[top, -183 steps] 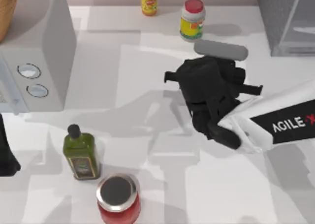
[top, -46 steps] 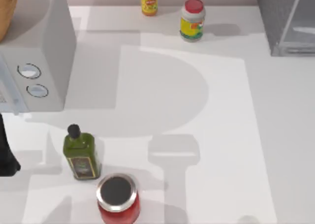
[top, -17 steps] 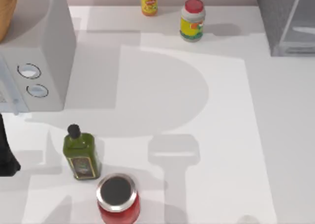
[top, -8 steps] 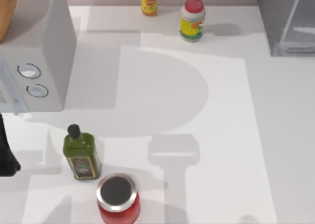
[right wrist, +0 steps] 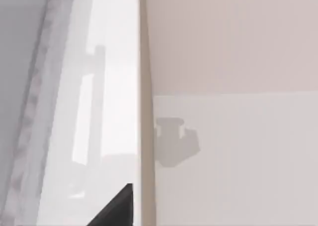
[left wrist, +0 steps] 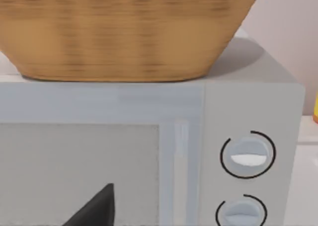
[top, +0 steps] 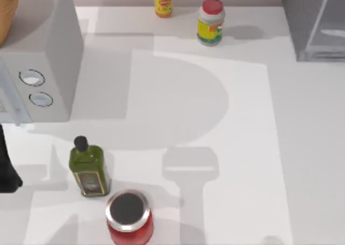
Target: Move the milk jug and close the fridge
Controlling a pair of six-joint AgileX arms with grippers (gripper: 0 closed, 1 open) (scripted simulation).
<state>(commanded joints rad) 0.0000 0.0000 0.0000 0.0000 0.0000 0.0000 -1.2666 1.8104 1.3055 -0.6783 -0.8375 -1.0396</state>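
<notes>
The fridge (top: 302, 16) stands at the table's back right corner, with a speckled grey side and a pale glassy door (top: 329, 24). The right wrist view looks closely along that glassy door (right wrist: 94, 112) and its light frame (right wrist: 144, 136), with the pink wall and white tabletop beyond. A dark tip of my right gripper (right wrist: 118, 208) juts in close to the door. The milk jug is out of view. My left arm (top: 6, 169) is parked at the table's left edge, and a dark tip of its gripper (left wrist: 94, 211) faces the white appliance.
A white appliance with two round dials (top: 38, 67) stands at the left, with a wicker basket (left wrist: 124, 32) on top. A green bottle (top: 89, 169) and a red jar (top: 129, 218) stand front left. An orange bottle (top: 163, 1) and a yellow-labelled jar (top: 211, 21) stand at the back.
The right arm, over the table's middle 11 seconds ago, has left the top view. Over the last second the bottles and jars stay put; the lit patch's right edge creeps slightly left.
</notes>
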